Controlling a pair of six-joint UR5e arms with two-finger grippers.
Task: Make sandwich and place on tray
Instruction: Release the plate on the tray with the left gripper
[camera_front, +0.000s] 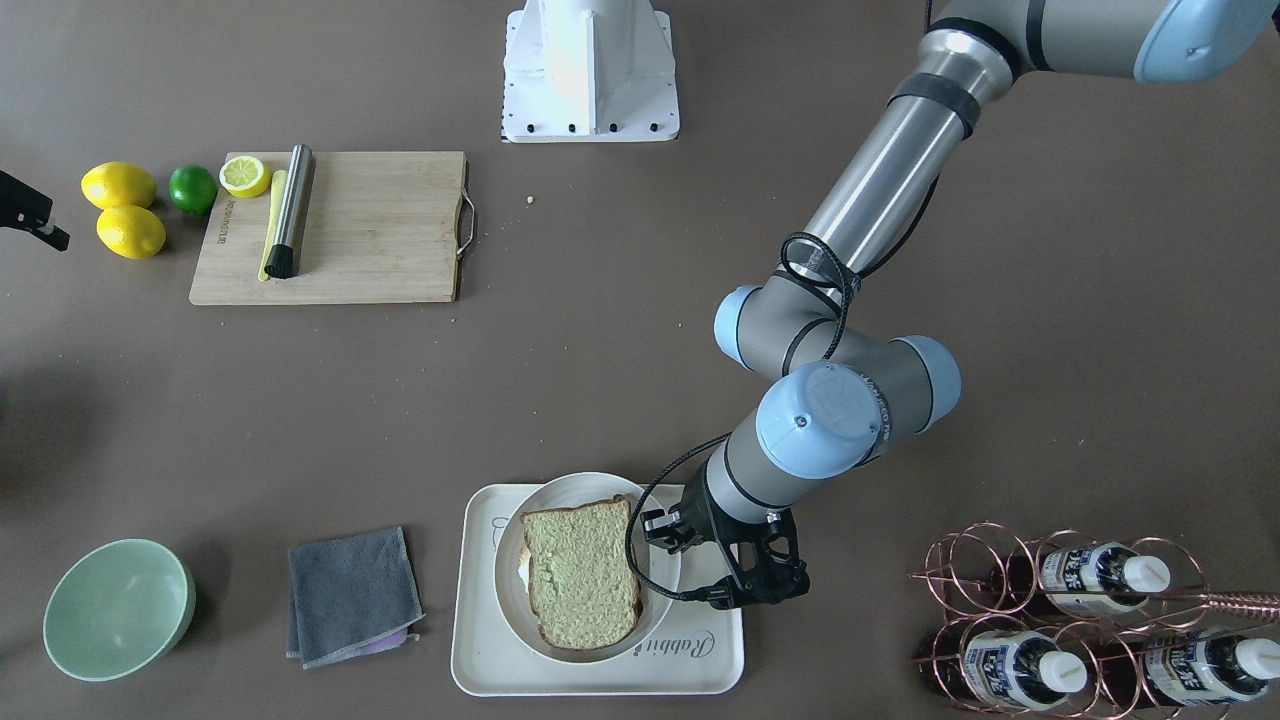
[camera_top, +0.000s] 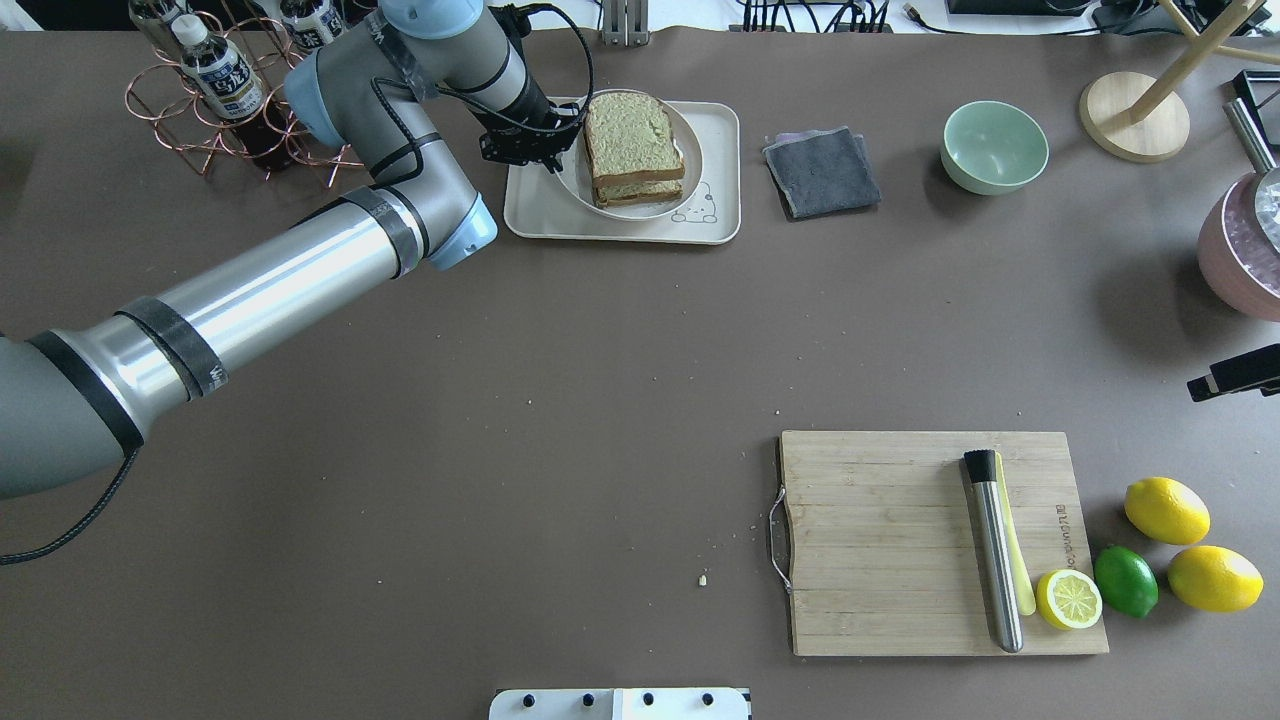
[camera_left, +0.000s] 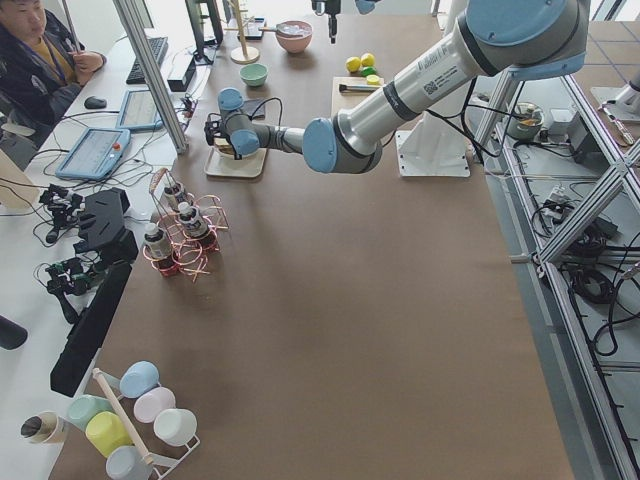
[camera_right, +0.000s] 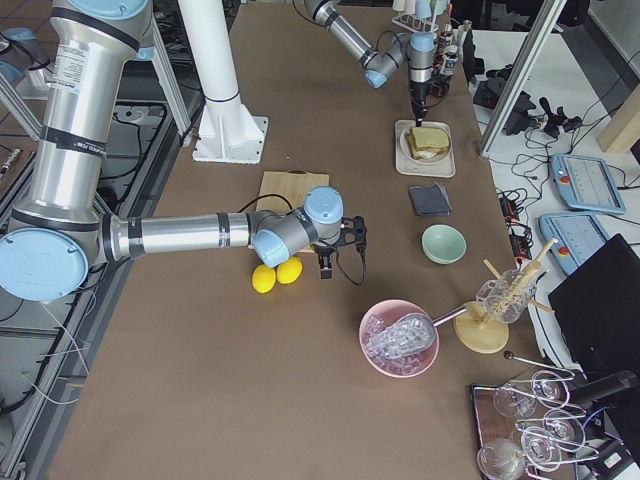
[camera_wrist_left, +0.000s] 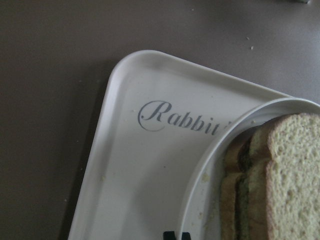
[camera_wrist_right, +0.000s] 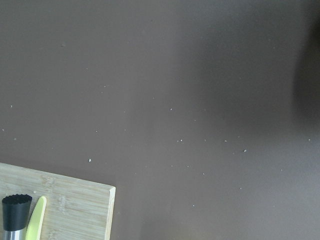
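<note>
The sandwich (camera_front: 580, 580) hides nearly all of its egg (camera_front: 522, 570); only a pale sliver shows at one edge. The left claw (camera_wrist_left: 176, 234) appears in its wrist view as two dark tips cut off by the bottom edge. The tips are closed on the plate's rim. The right claw (camera_top: 1238, 372) is cut off by the overhead view's edge. The plate (camera_wrist_left: 200, 165) and tray (camera_wrist_left: 125, 165) run out of the wrist view.

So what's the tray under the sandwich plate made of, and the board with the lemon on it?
The tray looks like matte cream plastic, maybe melamine: smooth, with rounded corners and printed lettering. The cutting board looks like bamboo or wood: pale strips with visible grain.
</note>
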